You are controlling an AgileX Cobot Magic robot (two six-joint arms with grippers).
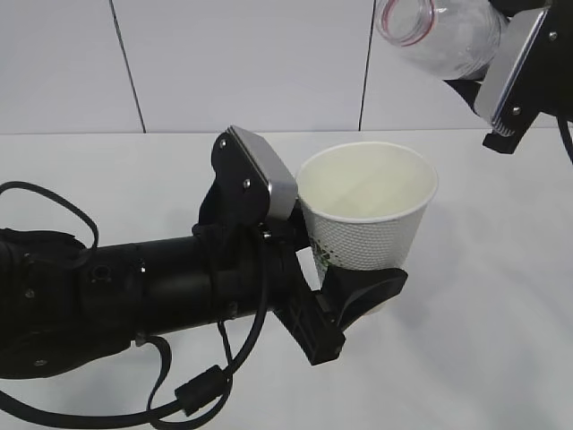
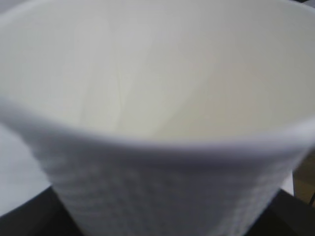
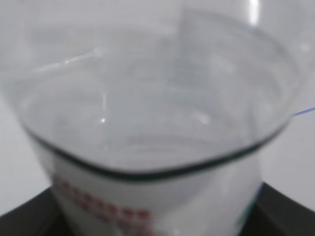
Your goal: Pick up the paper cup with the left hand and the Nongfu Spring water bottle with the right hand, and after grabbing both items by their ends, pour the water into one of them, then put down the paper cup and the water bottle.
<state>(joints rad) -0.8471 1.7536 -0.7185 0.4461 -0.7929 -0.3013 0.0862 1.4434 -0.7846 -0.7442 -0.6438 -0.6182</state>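
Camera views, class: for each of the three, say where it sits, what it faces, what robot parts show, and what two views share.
Exterior: in front of the table, facing the wall; both arms, left gripper, right gripper.
Left wrist: behind the gripper, facing the cup; dark gripper parts in the bottom corners.
Right wrist: behind the gripper, facing the bottle; dark gripper corners.
Shared: cup and bottle also appear in the exterior.

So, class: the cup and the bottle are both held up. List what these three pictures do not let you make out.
- Exterior view: the bottle is cut off by the top edge, and the right pincer's grey plate hides its body.
- Exterior view: the left pincer covers the paper cup's logo and base.
- Left wrist view: blurred, cup bottom unseen.
- Right wrist view: blurred, label unreadable; the bottle's mouth is out of frame.
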